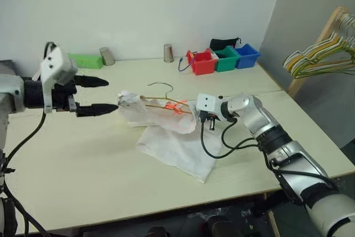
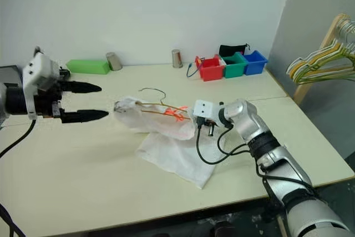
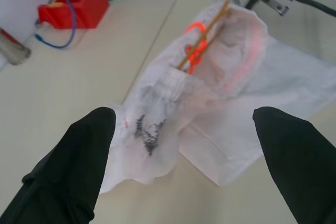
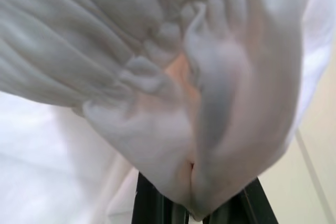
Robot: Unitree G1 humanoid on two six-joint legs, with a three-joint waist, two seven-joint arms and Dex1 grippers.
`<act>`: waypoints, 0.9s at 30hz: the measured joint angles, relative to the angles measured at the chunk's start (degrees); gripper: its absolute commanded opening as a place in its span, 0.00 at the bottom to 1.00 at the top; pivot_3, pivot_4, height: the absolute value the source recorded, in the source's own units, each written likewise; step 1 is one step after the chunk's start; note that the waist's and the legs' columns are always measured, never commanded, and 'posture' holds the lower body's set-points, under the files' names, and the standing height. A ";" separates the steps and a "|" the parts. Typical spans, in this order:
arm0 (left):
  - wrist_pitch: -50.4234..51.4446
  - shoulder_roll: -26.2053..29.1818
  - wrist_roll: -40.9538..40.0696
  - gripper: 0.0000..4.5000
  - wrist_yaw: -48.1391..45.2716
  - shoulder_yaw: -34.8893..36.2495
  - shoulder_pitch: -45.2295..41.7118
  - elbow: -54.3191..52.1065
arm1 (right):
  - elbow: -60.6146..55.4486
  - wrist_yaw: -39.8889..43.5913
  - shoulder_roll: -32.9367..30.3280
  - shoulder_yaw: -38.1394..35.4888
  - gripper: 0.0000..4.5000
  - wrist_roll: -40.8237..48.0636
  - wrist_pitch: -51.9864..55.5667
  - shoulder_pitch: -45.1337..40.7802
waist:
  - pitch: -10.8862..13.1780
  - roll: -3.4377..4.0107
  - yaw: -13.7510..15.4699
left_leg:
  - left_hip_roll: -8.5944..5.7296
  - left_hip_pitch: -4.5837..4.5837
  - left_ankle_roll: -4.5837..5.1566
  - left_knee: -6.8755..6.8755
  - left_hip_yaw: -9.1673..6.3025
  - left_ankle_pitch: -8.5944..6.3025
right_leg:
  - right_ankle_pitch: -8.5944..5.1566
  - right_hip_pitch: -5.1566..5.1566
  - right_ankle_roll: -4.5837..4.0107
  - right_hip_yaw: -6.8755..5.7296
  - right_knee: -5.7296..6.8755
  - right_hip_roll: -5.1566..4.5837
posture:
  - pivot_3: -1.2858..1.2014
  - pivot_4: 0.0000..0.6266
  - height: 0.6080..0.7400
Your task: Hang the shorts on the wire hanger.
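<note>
White shorts [image 1: 166, 131] draped over wire hanger [image 1: 163, 99] mid-desk [image 1: 83, 159], waistband pinched in right claw [image 1: 195, 114]. Left claw [image 1: 100, 95] spread wide, empty, just beside shorts' far end.

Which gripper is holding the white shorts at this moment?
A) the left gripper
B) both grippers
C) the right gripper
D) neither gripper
C: the right gripper is shut on the gathered edge of the shorts, while the left gripper hangs open beside them, apart from the cloth.
</note>
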 measured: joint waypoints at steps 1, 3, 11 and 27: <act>0.65 -1.01 -0.65 0.99 0.88 0.10 0.01 -0.69 | -2.74 -0.11 -0.12 -0.90 0.00 0.42 2.10 1.33 | 0.00 0.00 0.10 | 0.00 -0.01 0.00 0.03 -0.04 0.00 | 0.00 0.02 0.00 -0.02 0.02 0.00 | 0.51 0.02 1.00; 3.32 -5.74 -2.93 0.99 3.90 -0.20 -0.55 -3.29 | -14.54 -1.00 -0.90 -4.21 0.00 1.83 12.28 7.20 | -0.03 0.00 0.38 | 0.00 -0.06 0.00 0.07 -0.06 0.00 | 0.00 0.02 0.00 -0.04 -0.01 -0.01 | 0.48 0.03 1.00; 3.48 -24.21 -4.22 0.99 7.56 -11.89 -3.31 -3.90 | -54.84 -8.51 -3.24 -11.87 0.00 1.87 47.16 28.97 | -0.23 0.19 -2.16 | -0.04 -0.26 -0.03 0.61 0.12 -0.02 | -0.12 0.06 0.38 0.15 -0.05 -0.01 | 0.37 0.02 1.00; -8.18 -47.79 -0.78 0.99 10.13 -24.30 -11.80 3.88 | -81.27 -23.91 2.85 -30.26 0.00 -4.09 71.49 49.53 | -0.87 1.07 -22.21 | 0.06 -0.18 0.47 0.45 0.20 -0.34 | -1.32 0.85 1.24 0.39 -0.23 -0.45 | 0.24 0.06 1.00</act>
